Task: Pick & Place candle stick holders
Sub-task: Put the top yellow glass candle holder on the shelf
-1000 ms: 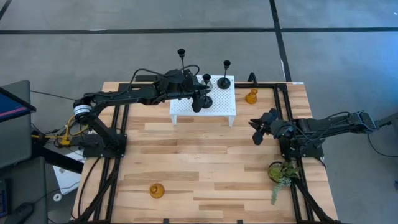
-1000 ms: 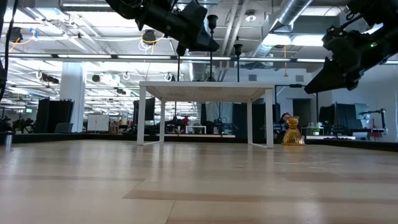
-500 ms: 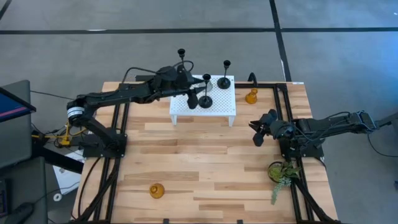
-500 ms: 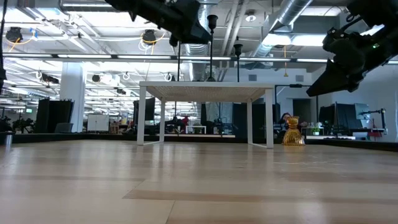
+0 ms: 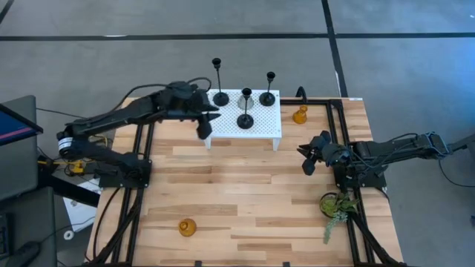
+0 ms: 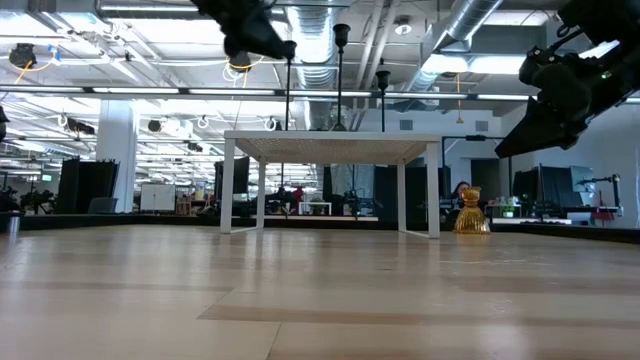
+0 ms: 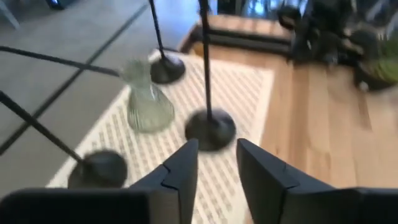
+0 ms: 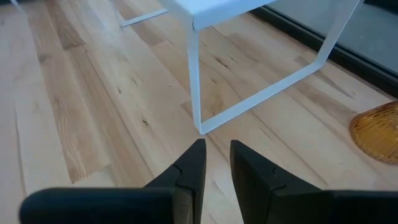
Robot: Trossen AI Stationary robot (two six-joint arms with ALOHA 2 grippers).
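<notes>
A white perforated stand (image 5: 256,127) sits at the table's far middle. On it stand three black thin-stemmed holders, upright on their round bases: one far left (image 5: 220,97), one far right (image 5: 269,97), one in the middle (image 5: 246,121). A clear glass holder (image 7: 147,107) stands between them. One amber holder (image 5: 300,115) stands on the table right of the stand, another (image 5: 187,227) near the front left. My left gripper (image 5: 204,127) (image 7: 216,163) is open and empty at the stand's left end. My right gripper (image 5: 306,157) (image 8: 216,163) is open by a narrow gap and empty, right of the stand.
A green plant sprig (image 5: 335,208) lies at the table's right near side, by the right arm's base. Black frame rails (image 5: 338,126) run along the table's left and right sides. Bare wood shows across the table's middle and front (image 5: 245,193).
My left gripper has drawn back from the middle black holder toward the table's left edge, off the stand's top. The holder stays upright on the stand where it was.
</notes>
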